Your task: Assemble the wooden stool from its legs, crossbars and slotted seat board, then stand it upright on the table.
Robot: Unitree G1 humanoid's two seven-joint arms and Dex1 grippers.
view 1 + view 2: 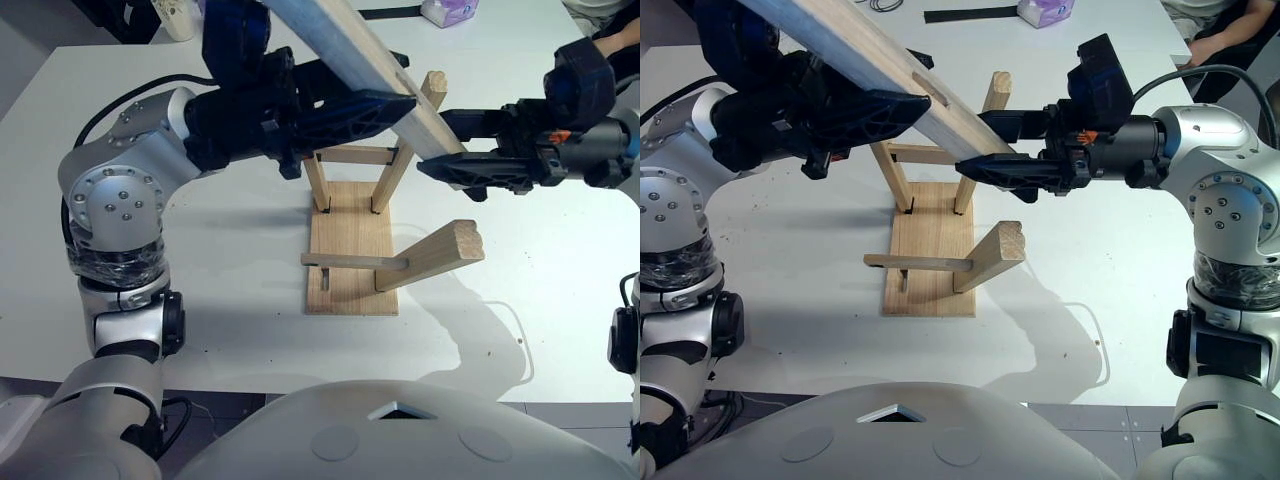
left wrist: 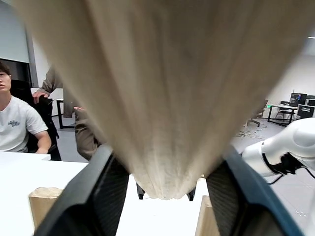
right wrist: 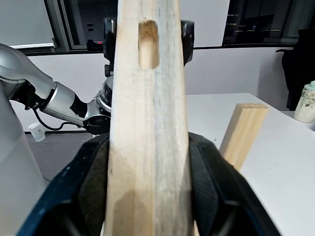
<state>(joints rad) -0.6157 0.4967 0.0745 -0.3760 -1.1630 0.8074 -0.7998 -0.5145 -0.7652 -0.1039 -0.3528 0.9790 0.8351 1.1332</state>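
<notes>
On the matte white table (image 1: 200,260) the seat board (image 1: 350,215) lies flat. The long leg (image 1: 345,40) hangs tilted above it, with the left gripper (image 1: 925,80) and right gripper (image 1: 432,143) both clamped on it. Best bet: tip it upright, then slowly line its oval slot (image 3: 148,43) up with the near crossbar (image 1: 345,262). The wood is pale, raw, square-cut and smooth.

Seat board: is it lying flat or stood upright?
Lying flat. The seat board rests on the table, with legs rising from it.

Silver screw-studded arms (image 1: 115,190), dark blue jaws
</notes>
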